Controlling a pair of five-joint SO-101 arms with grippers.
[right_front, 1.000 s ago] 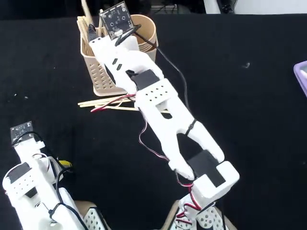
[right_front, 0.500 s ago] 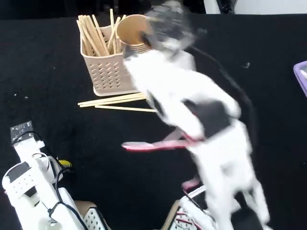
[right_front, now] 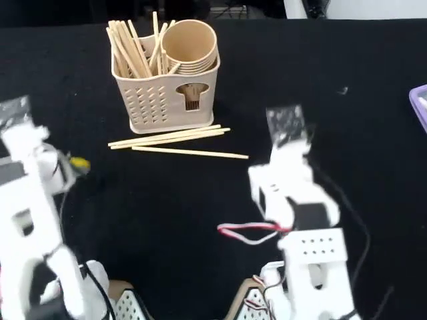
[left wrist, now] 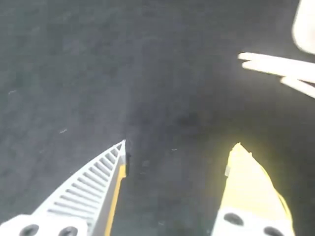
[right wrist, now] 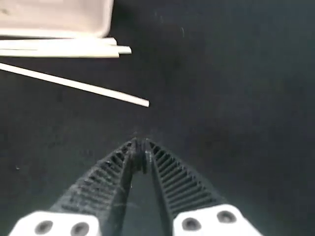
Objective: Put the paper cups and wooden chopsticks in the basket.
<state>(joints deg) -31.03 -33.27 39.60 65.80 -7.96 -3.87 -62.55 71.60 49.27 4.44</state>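
Backs the right gripper (right wrist: pixel 140 147) away from the basket (right_front: pixel 167 100), fingers pressed together on nothing. Holds the left gripper (left wrist: pixel 179 145) spread wide near loose wooden chopsticks (right_front: pixel 180 140) lying just beside the basket, paper cups (right_front: pixel 190 43) stacked inside.

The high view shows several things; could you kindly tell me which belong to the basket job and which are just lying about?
Belong to the job:
basket
paper cups, stacked in the basket
standing chopsticks, in the basket
loose chopsticks, on the table before it

Just lying about:
purple object, at the table's edge
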